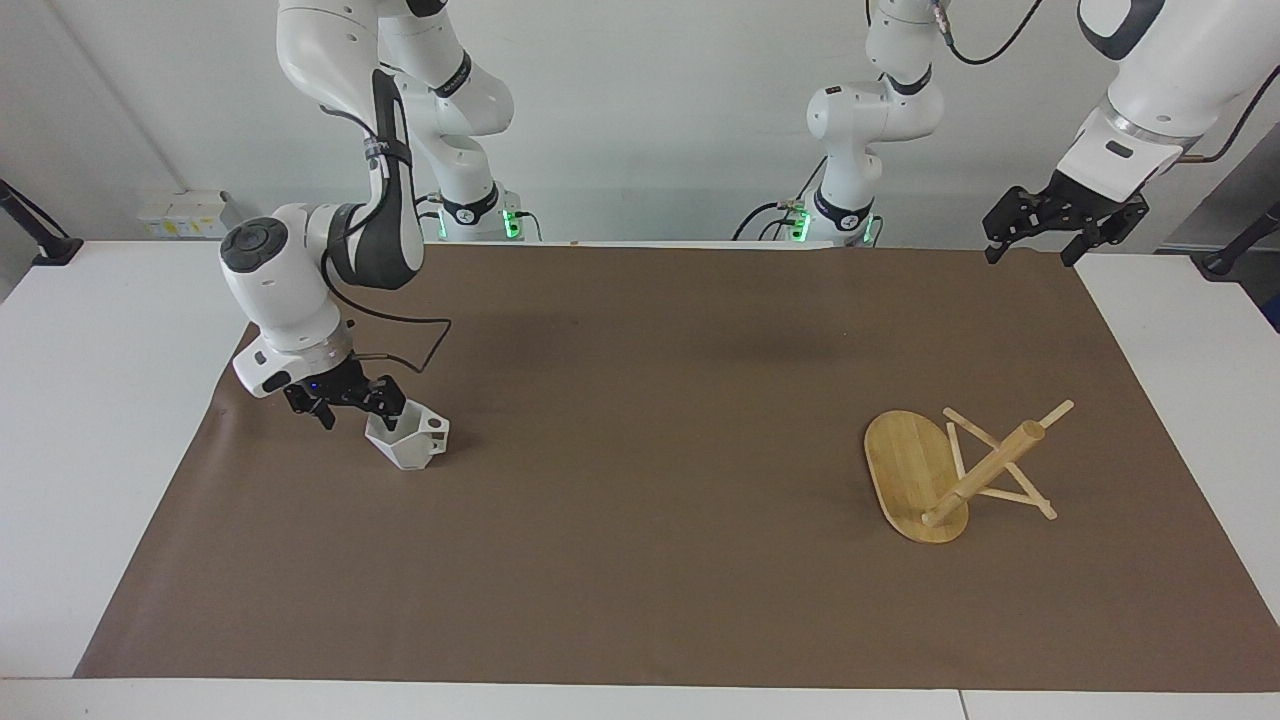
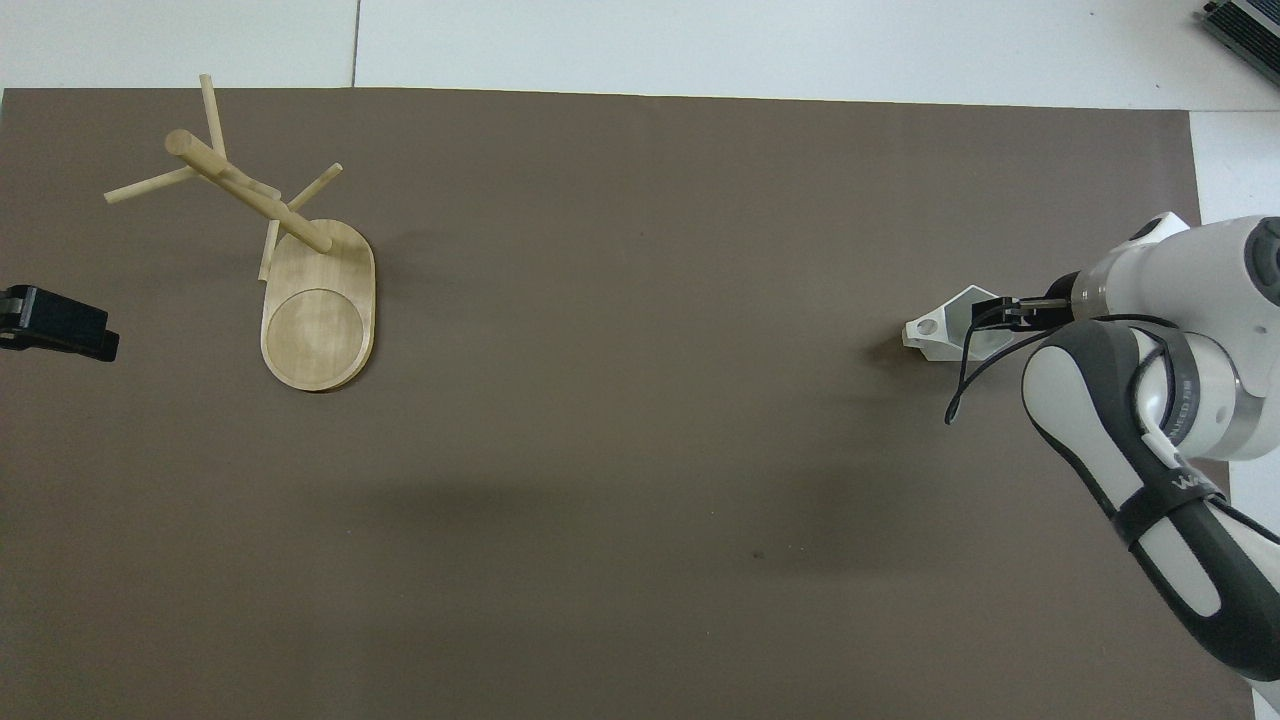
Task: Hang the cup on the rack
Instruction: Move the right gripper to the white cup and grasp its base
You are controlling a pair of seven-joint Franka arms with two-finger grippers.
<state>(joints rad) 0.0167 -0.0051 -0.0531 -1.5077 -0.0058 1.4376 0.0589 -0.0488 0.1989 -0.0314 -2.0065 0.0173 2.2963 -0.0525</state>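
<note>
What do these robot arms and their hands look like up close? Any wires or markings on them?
Both arms are glossy white, built of rounded segments with dark grey joint bands and caps. The right arm has a wide dark strip with small pale lettering, and a thin black cable loops beside its wrist. Green lights glow at both bases. The right hand and left hand are black, angular, two-fingered claws.

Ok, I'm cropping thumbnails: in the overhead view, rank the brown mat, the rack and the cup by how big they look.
Largest to smallest in the overhead view:
1. brown mat, fills most of the view
2. rack, upright on its oval base
3. cup, partly covered by the right tool
</note>
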